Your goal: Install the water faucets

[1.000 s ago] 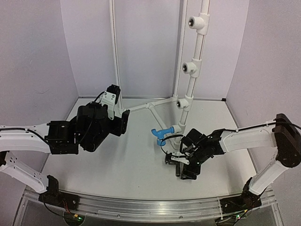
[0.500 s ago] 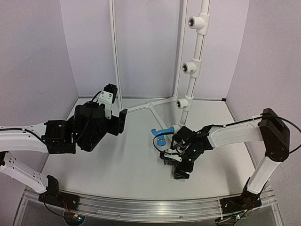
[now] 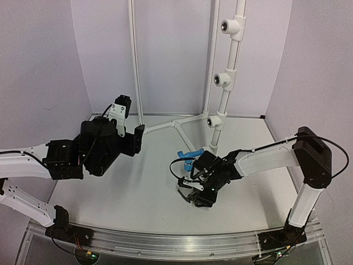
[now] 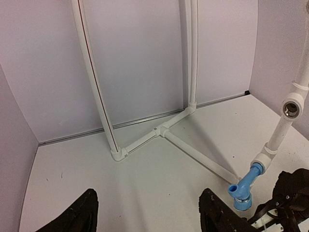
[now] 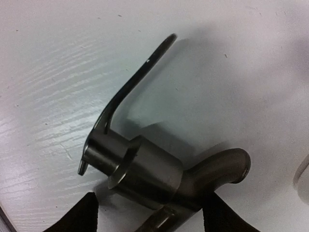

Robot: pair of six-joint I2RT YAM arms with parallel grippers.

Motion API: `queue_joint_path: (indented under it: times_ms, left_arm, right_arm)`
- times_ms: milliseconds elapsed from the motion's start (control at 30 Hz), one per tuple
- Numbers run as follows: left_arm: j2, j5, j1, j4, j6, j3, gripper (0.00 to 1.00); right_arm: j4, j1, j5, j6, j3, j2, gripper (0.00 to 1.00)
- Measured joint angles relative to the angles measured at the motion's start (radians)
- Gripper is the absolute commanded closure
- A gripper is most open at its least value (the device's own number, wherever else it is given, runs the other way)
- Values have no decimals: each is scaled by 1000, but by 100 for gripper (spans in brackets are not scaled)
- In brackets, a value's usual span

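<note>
The black faucet [image 5: 149, 174] lies on its side on the white table, lever pointing away and spout to the right. My right gripper [image 5: 149, 218] is low over it with one finger on each side; the left finger stands clear of the body, so the jaws are open. From above, the right gripper [image 3: 196, 194] hides most of that faucet. The bright blue faucet [image 3: 187, 155] sticks out of the lowest fitting of the white pipe frame, also seen as the blue faucet [image 4: 244, 189]. My left gripper [image 4: 147, 217] hangs open and empty above the table, and from above the left gripper [image 3: 138, 138] is left of the frame.
A white pipe frame [image 3: 176, 126] runs across the back of the table. Its upright carries tee fittings [image 3: 222, 80] with open round sockets, one showing as a tee socket [image 4: 291, 107]. Purple walls close the back and sides.
My right gripper has slid left across the table and narrowed around the black faucet. The left arm has drawn back a little to the left and up.
</note>
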Motion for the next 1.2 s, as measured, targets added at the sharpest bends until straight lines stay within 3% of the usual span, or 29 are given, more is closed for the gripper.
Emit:
queue_joint_path:
  times_ms: [167, 467, 733, 933, 1033, 1200]
  left_arm:
    - [-17, -2, 0, -8, -17, -1, 29]
    - [-31, -17, 0, -48, -39, -1, 29]
    - [-31, -17, 0, -50, -43, -3, 28]
    - [-31, -18, 0, -53, -48, -3, 28]
    - [-36, -17, 0, -74, -67, -3, 26]
    - [-74, 15, 0, -95, -78, -3, 23]
  right_arm:
    - [45, 27, 6, -18, -1, 0, 31]
    - [77, 26, 47, -50, -122, -93, 34]
    - [63, 17, 54, -42, -175, -140, 51]
    - [65, 16, 45, -24, -107, -76, 78]
    - [65, 16, 42, -25, -102, -70, 98]
    - [26, 16, 33, -26, -100, -99, 100]
